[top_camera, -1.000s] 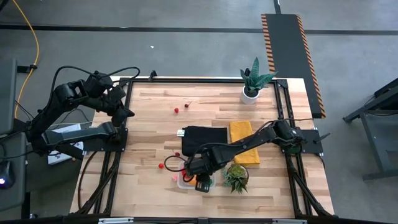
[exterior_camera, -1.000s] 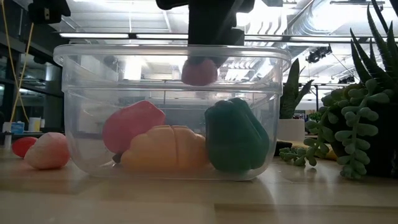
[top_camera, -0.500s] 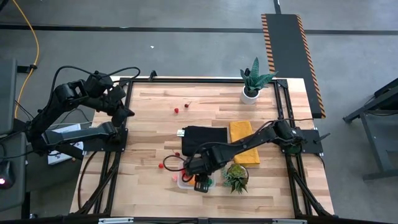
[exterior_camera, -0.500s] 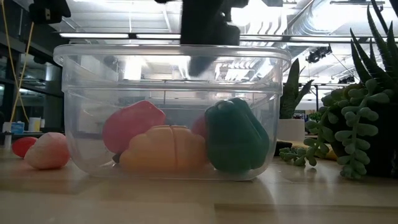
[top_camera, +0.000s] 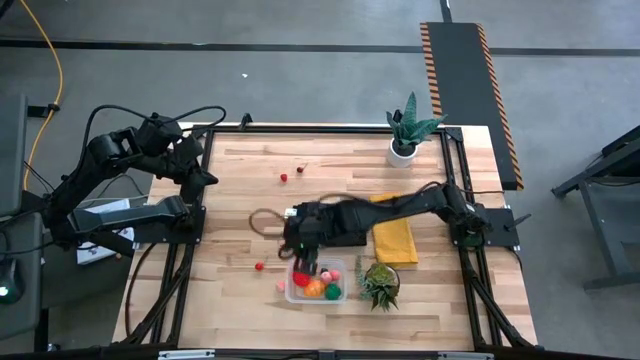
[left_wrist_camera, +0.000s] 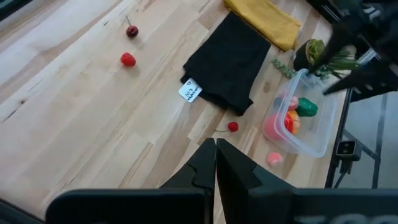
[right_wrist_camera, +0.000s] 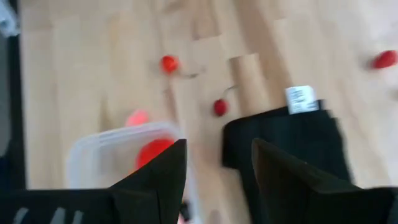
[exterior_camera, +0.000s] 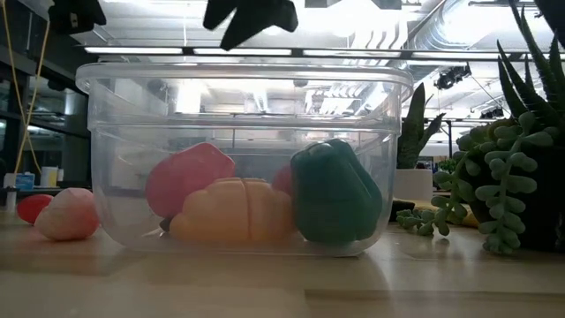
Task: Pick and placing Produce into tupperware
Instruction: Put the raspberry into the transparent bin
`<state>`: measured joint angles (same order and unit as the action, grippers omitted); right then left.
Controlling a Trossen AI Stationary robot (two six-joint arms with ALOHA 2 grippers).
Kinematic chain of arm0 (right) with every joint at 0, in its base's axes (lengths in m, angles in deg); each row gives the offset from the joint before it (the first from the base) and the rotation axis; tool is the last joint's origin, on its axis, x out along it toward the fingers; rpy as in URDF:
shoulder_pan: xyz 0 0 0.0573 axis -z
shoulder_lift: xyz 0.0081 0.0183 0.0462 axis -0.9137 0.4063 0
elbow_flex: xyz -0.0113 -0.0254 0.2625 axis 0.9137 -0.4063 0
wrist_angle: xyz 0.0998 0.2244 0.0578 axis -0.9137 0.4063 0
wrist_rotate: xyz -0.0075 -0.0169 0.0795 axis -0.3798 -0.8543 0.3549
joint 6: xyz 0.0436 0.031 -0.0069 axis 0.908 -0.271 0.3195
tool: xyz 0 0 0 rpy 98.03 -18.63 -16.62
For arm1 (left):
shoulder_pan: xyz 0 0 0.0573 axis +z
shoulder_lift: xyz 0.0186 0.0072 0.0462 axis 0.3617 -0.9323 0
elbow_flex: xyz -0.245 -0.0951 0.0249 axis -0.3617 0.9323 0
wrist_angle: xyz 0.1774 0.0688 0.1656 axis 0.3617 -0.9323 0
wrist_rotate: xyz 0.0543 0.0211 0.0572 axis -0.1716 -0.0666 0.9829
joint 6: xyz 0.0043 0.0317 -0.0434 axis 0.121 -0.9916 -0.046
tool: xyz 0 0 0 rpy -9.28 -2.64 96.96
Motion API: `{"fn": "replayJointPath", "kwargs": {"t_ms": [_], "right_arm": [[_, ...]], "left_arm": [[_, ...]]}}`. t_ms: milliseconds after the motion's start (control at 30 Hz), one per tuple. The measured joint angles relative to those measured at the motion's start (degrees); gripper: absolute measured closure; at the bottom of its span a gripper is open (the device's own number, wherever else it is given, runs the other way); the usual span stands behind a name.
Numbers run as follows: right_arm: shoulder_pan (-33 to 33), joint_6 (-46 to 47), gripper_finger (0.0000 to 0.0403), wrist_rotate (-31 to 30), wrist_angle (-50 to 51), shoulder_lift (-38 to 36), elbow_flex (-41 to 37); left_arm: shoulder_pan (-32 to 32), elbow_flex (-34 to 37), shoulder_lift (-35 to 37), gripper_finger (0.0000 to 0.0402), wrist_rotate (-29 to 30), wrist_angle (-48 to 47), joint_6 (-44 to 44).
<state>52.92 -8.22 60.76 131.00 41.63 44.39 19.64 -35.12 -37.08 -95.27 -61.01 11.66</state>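
Our right gripper (top_camera: 303,262) hangs above the table just beyond the far rim of the tupperware (top_camera: 314,285), and its two fingers (right_wrist_camera: 155,177) stand apart with nothing between them, as the right wrist view shows. From this gripper, the tub lies toward the near edge of the table, and inside it we see a red piece (exterior_camera: 188,177), an orange piece (exterior_camera: 234,210) and a green piece (exterior_camera: 334,191) resting on the bottom. The produce that is not yet packed lies to the left side of the gripper: a small red berry (top_camera: 259,266) on the bare wood, quite near, and a pink berry (top_camera: 281,285) just beside the left wall of the tub. Two more red berries (top_camera: 284,177) lie well apart, toward the far side of the table, beyond the black cloth (top_camera: 345,222). We judge that the near red berry is the natural next target, so the gripper must travel to the left, away from the tub. These berries are round and have no clear long axis. Our left gripper (left_wrist_camera: 215,163) waits at the left edge of the table with its fingers closed together, much farther from the loose berries than the right one.
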Motion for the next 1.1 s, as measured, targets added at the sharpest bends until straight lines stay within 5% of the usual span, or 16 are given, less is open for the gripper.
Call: {"fn": "replayJointPath", "kwargs": {"t_ms": [533, 767, 933, 1100], "right_arm": [[15.66, -3.85, 0.0231, 1.1, 0.48, -3.23, 0.51], [18.13, -4.77, 0.0231, -2.58, 0.37, -11.15, 0.51], [19.07, -5.11, 0.0231, -6.61, 4.78, -15.28, 0.51], [18.76, -2.94, 0.0231, -11.62, 11.47, -17.74, 0.51]], "left_arm": [[0.01, 0.0, -0.24, 0.0399, 0.95, 8.26, -18.05], [0.02, 4.77, -3.78, 0.0399, -4.7, 18.55, -15.31], [0.02, 9.93, -7.5, 0.0399, -0.37, 26.76, -12.58], [-0.01, 13.57, -10.68, 0.0399, -0.26, 33.56, -18.79]]}}
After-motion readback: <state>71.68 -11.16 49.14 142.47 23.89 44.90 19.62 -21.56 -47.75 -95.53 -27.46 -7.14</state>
